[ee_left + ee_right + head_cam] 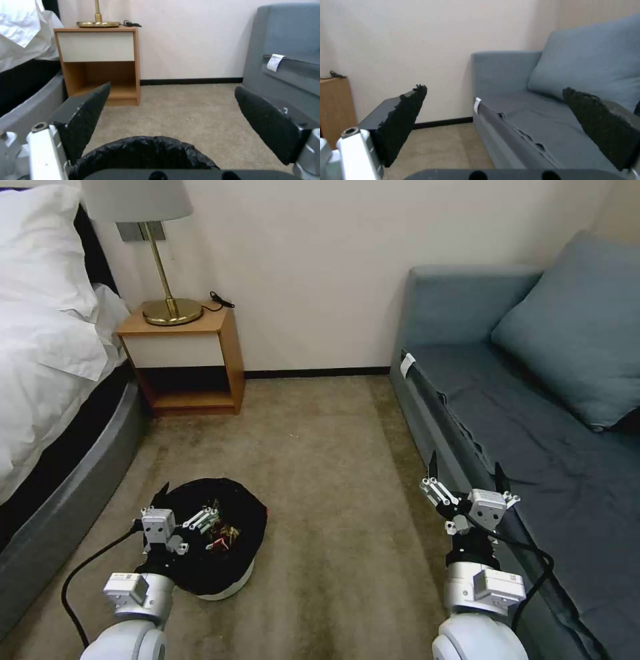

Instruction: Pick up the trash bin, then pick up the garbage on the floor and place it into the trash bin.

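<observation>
Just under and ahead of the spread, empty jaws of the left gripper (179, 505) sits the trash bin (223, 580) on the carpet, wrappers (223, 537) inside, probably light, bag slippery, so best pinched at the stiff rim; right gripper (465, 478) likewise open, idle beside the sofa (533, 400).

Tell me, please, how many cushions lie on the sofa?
1. A single blue-grey cushion leans against the backrest at the far end of the sofa, on the robot's right; the right wrist view shows it too. More could lie beyond the picture's right edge.
</observation>
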Robot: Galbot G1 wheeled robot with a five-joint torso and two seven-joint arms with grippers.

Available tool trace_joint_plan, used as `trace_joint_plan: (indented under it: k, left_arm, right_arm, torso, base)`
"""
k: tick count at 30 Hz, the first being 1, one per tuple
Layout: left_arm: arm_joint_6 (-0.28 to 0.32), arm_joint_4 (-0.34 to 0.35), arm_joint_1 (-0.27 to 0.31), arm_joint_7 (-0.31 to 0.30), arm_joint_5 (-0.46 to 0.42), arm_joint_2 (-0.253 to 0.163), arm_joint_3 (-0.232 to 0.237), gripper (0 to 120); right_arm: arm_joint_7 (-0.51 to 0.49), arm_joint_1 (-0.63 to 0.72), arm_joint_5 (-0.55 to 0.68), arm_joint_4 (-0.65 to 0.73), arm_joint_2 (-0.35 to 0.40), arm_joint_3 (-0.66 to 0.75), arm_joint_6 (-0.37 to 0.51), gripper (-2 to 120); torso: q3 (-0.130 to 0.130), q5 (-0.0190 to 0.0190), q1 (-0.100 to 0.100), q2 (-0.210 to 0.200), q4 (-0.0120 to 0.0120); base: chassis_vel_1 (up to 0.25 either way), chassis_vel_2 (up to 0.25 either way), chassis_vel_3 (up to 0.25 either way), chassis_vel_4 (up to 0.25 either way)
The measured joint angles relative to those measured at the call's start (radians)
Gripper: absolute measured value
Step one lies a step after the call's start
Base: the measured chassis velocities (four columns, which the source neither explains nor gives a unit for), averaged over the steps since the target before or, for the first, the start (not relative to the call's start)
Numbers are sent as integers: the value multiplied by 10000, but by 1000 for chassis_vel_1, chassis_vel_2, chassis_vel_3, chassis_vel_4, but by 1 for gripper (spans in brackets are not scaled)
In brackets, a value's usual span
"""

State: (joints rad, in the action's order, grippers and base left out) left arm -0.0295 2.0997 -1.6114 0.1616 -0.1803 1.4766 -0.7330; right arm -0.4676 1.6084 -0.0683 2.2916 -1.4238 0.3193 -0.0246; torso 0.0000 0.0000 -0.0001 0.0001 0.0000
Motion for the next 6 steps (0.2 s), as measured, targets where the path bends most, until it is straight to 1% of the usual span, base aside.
trace_joint_plan:
  k: [6]
  left_arm:
    - [5,0,4,5,-6,0,-4,100]
  right_arm:
    - [-6,-7,11,0,4,-2,9,100]
  torso:
    - [0,0,1,-1,0]
  base:
    - [0,0,0,0]
